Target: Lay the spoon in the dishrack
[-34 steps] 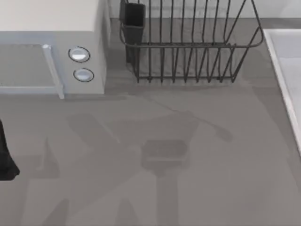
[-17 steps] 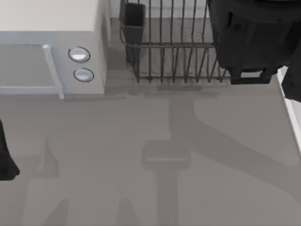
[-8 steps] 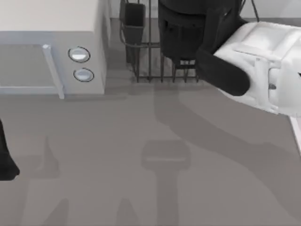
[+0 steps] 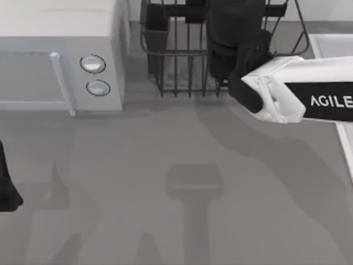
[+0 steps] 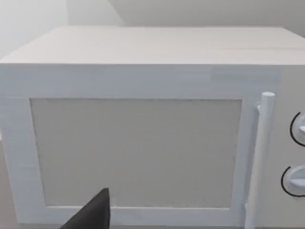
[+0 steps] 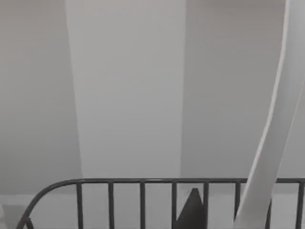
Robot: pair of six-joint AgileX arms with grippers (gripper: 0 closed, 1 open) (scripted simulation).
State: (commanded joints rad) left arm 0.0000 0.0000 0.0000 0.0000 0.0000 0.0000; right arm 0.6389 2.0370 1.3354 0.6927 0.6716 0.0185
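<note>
Now poised over the dark grey wire dishrack (image 4: 176, 54), the right gripper (image 4: 234, 49) appears clenched on the pale slender spoon (image 6: 274, 133), whose long axis hangs steeply down toward the bars directly below. Left gripper (image 4: 5, 190) sits parked at the table's left edge.

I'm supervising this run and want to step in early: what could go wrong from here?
1. The right arm reaches over the dishrack from the table's right; going lower, it could catch the thin upright bars or flared rim.
2. The spoon is visible, held in the right gripper and hanging down toward the bars.
The left arm sits parked at the table's left edge, facing the microwave.
</note>
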